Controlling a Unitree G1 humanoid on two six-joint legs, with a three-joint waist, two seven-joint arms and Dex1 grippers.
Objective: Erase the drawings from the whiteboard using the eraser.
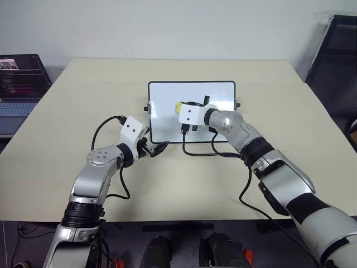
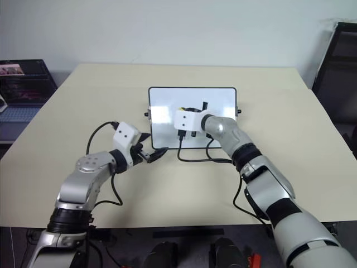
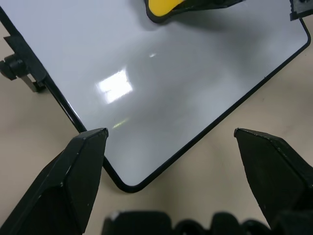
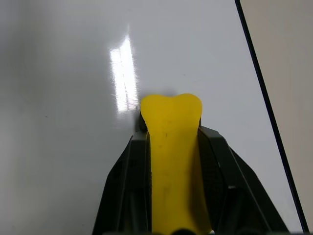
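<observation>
Beige table [image 1: 290, 111] carries the whiteboard [image 1: 217, 92]; right gripper [image 4: 171, 147] pinches the eraser [image 4: 172, 147], nose down on the white surface to wipe. Left gripper [image 3: 168, 142], spread wide, straddles the near left corner, likely to steady it; no drawings visible.

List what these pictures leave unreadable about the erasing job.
- Drawings: none can be made out on the whiteboard; glare and the right tool cover part of it.
- Eraser underside: hidden against the board, right wrist view.
- Laptop: cut off by the left eye view's edge.
</observation>
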